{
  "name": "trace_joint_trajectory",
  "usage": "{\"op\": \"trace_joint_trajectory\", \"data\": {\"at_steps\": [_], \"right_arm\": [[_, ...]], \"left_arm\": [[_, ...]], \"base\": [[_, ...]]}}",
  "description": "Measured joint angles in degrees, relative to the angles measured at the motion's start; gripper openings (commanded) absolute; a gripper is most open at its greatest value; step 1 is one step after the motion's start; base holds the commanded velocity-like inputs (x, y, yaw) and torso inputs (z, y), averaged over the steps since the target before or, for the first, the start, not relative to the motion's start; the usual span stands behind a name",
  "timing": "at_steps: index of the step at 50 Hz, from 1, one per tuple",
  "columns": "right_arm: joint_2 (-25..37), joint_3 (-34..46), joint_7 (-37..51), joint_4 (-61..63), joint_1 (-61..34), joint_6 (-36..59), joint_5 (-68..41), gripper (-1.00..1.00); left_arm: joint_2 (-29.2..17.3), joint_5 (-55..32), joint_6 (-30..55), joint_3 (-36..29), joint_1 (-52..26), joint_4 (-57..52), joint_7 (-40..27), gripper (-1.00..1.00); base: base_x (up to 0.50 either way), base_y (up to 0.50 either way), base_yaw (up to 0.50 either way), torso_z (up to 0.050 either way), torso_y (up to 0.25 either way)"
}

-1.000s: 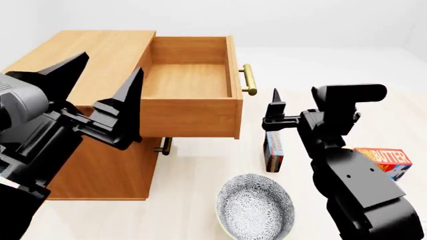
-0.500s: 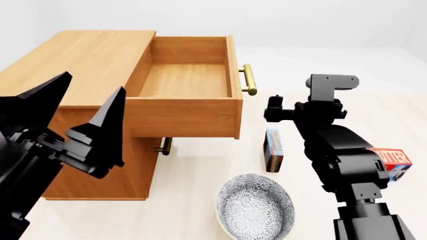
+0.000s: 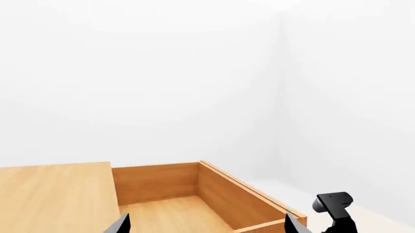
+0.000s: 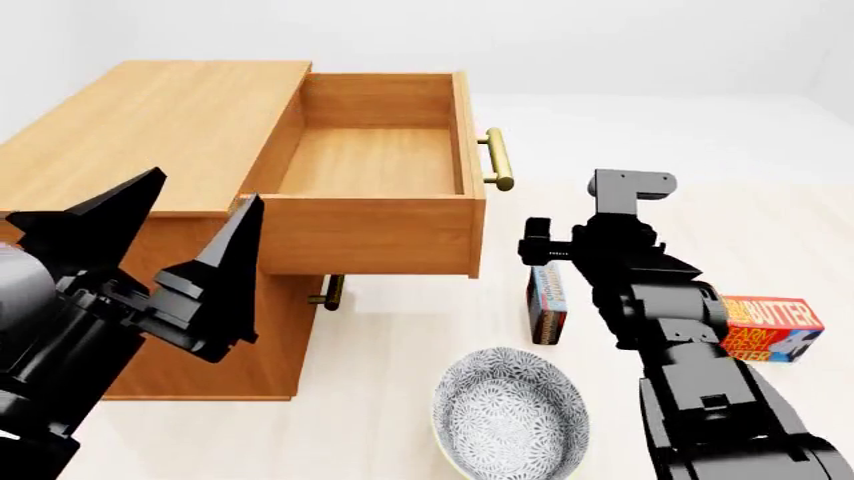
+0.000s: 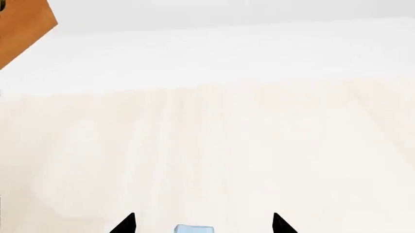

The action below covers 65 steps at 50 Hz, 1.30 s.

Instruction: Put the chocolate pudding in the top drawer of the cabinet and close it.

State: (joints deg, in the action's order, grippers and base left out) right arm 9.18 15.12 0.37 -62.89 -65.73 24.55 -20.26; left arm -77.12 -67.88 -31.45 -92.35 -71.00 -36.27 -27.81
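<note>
You are at the reach-in for the grasp: the chocolate pudding stands on edge on the floor, just off the front corner of the pulled-out top drawer and below its brass handle, and your right gripper hangs right above it, so the next move calls for a straight descent until the spread fingers bracket the box's thin sides, then a close. That right arm is folded forward with the wrist pitched down, and in its wrist view the 2 fingertips stand apart with the box's light blue edge between them, gripping nothing yet. Your left gripper is also splayed and empty, raised beside the cabinet on the side away from the drawer's handle, well clear of the pudding.
</note>
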Motion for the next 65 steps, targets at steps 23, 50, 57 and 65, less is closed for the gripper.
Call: {"op": "trace_joint_trajectory", "data": {"at_steps": [23,50,57,65], "right_arm": [[-1.92,-1.07,-3.27,-10.74,-4.11,1.79,3.22,1.00],[-3.32,-7.73,-4.70,-11.97,-2.71,3.79,11.51,1.00],[-3.51,-9.58,-5.21,-12.02,-1.93,4.08,13.88,1.00],[-3.66,-11.06,-5.70,-12.06,-1.06,4.32,16.12,1.00]], "left_arm": [[0.75,-0.19,0.53,-0.33,1.01,0.54,0.77,1.00],[1.46,-0.38,0.94,-0.36,1.88,1.03,1.32,1.00],[1.73,-0.38,1.03,-0.39,2.15,1.22,1.39,1.00],[2.13,-0.41,1.07,-0.41,2.48,1.58,1.49,1.00]], "base": [[0.00,0.00,0.00,0.000,0.000],[0.00,0.00,0.00,0.000,0.000],[0.00,0.00,0.00,0.000,0.000],[0.00,0.00,0.00,0.000,0.000]]}}
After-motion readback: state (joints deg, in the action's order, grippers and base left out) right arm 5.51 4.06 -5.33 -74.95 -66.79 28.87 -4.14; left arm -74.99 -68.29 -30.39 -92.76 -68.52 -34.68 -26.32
